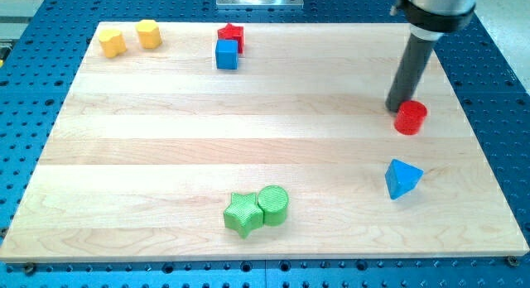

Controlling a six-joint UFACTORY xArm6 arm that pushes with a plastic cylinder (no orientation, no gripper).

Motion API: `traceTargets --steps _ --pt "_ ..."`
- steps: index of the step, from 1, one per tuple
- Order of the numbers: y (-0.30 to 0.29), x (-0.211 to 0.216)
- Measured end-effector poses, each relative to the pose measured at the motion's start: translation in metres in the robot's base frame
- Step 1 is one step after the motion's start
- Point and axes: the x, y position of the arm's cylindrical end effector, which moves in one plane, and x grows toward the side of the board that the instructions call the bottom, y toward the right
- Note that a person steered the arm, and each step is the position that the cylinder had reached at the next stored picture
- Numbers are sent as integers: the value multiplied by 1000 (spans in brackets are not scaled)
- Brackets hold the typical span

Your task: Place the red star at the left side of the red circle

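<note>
The red star [231,34] lies near the view's top, left of centre, touching the blue cube [226,55] just below it. The red circle [411,117] lies at the view's right. My tip [400,105] stands right at the red circle's upper left edge, touching or nearly touching it. The tip is far to the right of the red star.
Two yellow blocks [113,42] [148,33] lie at the top left. A green star [243,213] and green circle [273,204] touch each other near the bottom centre. A blue triangle [402,179] lies below the red circle. The wooden board [149,156] ends in edges all around.
</note>
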Motion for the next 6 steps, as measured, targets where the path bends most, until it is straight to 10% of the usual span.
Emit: traceTargets --steps 4,6 --pt "-351 -108" --pt "-302 -154"
